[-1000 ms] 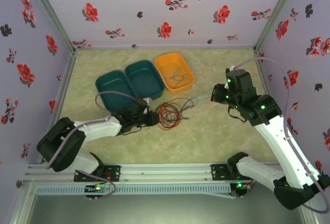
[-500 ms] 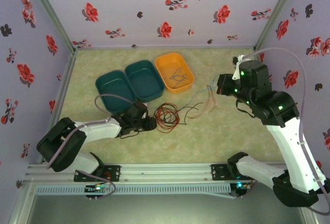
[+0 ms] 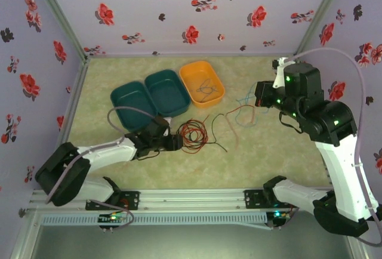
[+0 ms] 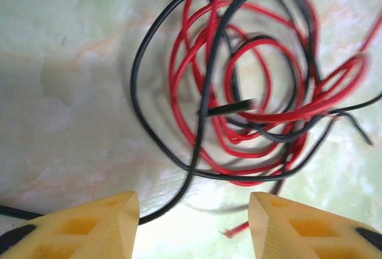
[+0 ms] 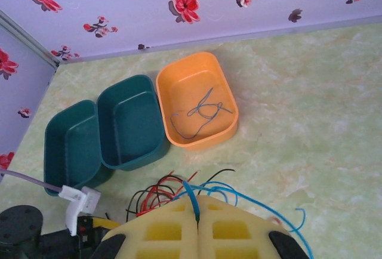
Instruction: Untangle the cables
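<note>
A tangle of red and black cables (image 3: 194, 136) lies on the table; in the left wrist view the tangle (image 4: 250, 92) sits just ahead of the fingers. My left gripper (image 3: 173, 142) is open at the tangle's left edge, its gap (image 4: 194, 211) holding nothing, though a black strand passes close to the left finger (image 4: 119, 217). My right gripper (image 3: 258, 102) is raised at the right and shut (image 5: 197, 202) on a blue cable (image 5: 250, 196). That blue cable (image 3: 242, 111) trails left and down toward the tangle.
An orange tray (image 3: 186, 69) at the back holds a thin dark cable (image 5: 200, 113). Two teal trays (image 3: 132, 87) (image 3: 156, 77) stand side by side to its left. Flowered walls close in the table on three sides.
My right gripper rose, drawing the blue cable out of the tangle. My left gripper opened and drew back slightly; the red and black tangle stayed on the table.
</note>
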Robot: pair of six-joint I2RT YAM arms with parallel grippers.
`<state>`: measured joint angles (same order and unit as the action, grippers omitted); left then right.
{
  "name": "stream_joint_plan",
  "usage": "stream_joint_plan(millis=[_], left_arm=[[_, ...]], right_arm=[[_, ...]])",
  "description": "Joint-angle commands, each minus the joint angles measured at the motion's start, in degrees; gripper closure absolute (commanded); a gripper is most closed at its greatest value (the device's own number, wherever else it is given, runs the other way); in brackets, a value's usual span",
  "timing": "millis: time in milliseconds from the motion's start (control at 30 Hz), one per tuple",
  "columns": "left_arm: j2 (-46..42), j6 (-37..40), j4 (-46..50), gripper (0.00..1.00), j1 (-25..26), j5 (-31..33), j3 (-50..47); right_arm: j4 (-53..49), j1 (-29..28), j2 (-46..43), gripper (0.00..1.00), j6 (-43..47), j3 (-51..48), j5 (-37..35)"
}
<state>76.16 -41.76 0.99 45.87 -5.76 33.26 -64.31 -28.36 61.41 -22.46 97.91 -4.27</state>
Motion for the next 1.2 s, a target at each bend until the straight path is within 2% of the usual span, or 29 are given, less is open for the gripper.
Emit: stream_joint_plan(millis=[0, 133, 267, 400, 633, 767, 867, 1000, 1167], left_arm=[[-4.9, 6.1, 4.3, 0.47, 0.4, 2.5, 4.5], [-9.9, 14.9, 6.5, 0.44, 0.1, 5.4, 8.6], [-11.4, 24.0, 2.7, 0.39, -0.3, 4.3, 11.4], [-8.0, 30.0, -1.9, 0.34, -0.3, 0.5, 14.1], [0.7, 31.2, -10.7, 0.3, 0.2, -7.5, 19.2], [3.0, 39.3, -15.9, 0.29, 3.5, -11.2, 19.4], [3.5, 43.6, -23.8, 0.29, 5.4, -12.3, 16.6], [5.5, 44.8, -33.1, 0.3, 5.8, -11.0, 14.1], [8.3, 47.7, -36.1, 0.31, 5.8, -3.9, 14.4]], right_arm=[[-1.8, 0.4, -0.4, 1.0, 2.0, 1.4, 0.4], [-1.0, 0.4, -0.8, 1.0, 3.8, -0.1, 2.6], [0.2, 0.4, -0.7, 1.0, 4.8, -1.5, 3.3], [2.0, 0.4, -0.6, 1.0, 5.2, -2.9, 5.0], [4.2, 0.4, -1.5, 1.0, 5.1, -4.5, 5.1], [6.7, 0.4, -2.6, 1.0, 4.2, -6.8, 4.8], [8.2, 0.4, -2.9, 1.0, 3.7, -8.0, 4.4], [9.0, 0.4, -2.5, 1.0, 3.7, -8.2, 4.6], [9.9, 0.4, -2.6, 1.0, 3.7, -8.6, 5.4]])
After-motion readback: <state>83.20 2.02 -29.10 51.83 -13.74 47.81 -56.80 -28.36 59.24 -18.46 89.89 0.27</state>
